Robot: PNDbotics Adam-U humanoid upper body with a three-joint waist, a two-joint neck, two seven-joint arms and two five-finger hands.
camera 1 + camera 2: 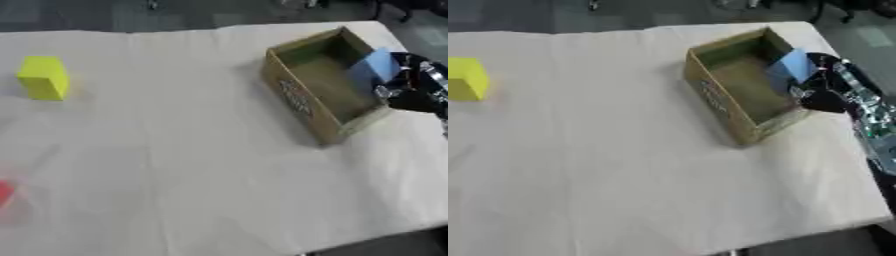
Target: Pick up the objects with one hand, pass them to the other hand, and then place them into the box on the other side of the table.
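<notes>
— Red shape (4,192) at the near left edge of the left eye view: what is it?
— Only a red blur, cut off by the frame; I cannot make out more. It lies on the pale cloth that covers the bench (201,165).
— And farther back on that side?
— A yellow block (43,77) stands upright on the cloth at the far left, well apart from everything else.
— Where is the box?
— The open cardboard box (302,102) sits at the far right of the bench, turned at an angle, with a dark printed mark on its long near-left wall. I see nothing lying on its floor.
— And the blue thing?
— A blue block (792,67) is at the box's right wall, over the rim and partly above the inside. It is tilted, one corner up.
— Who holds it?
— The robot's right hand (824,95), black with silver parts, comes in from the right edge and has its fingers curled against the block's right and lower sides, grasping it. The forearm (872,125) runs down the right edge of the right eye view.
— The left hand?
— It shows in neither view.
</notes>
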